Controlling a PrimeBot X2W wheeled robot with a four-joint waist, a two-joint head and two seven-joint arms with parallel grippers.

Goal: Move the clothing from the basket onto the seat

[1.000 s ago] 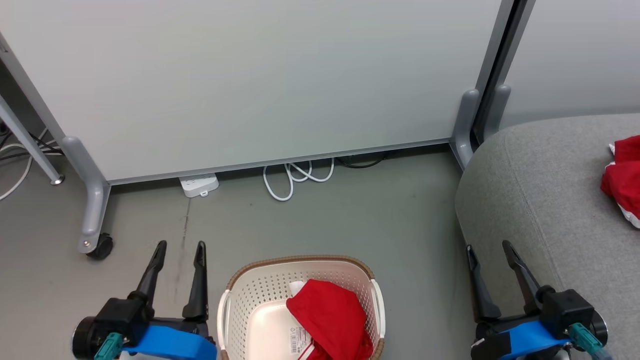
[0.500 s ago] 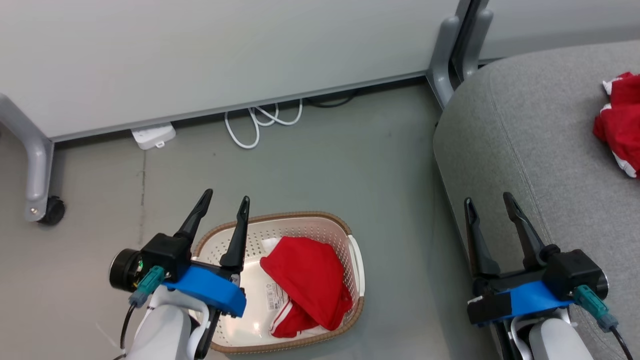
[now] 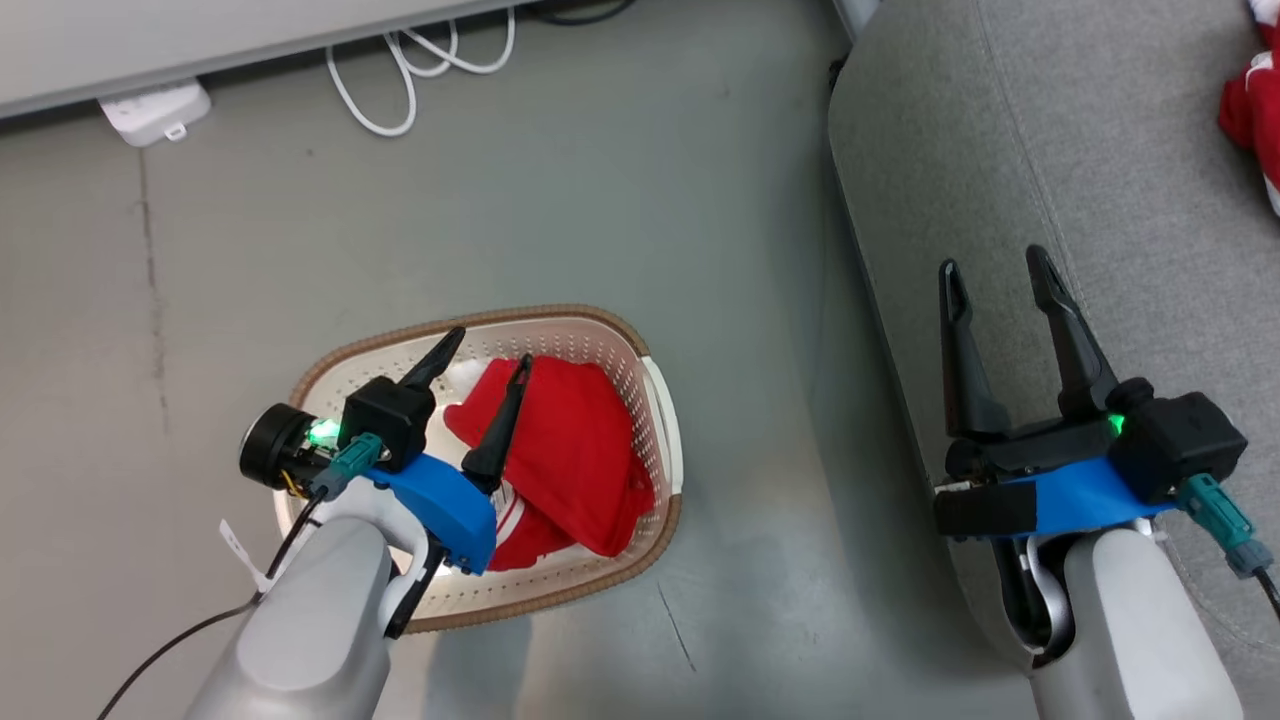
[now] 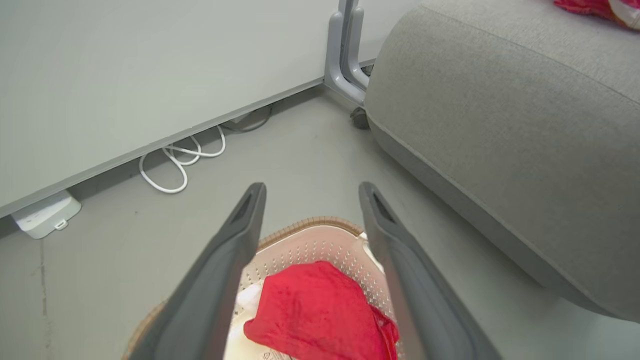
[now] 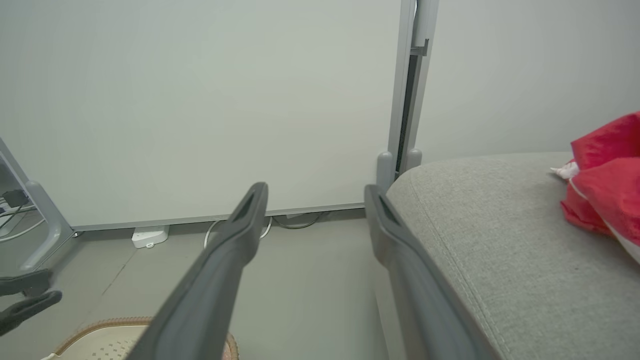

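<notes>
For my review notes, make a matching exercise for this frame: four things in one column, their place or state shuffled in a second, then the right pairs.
Column one:
1. left gripper
2. right gripper
3. basket
4. power strip

Column two:
A. on the floor at the foot of the wall panel
B. open, above the red garment
C. open, at the edge of the seat
D. on the floor, with a red garment inside

Pairs: 1-B, 2-C, 3-D, 4-A
</notes>
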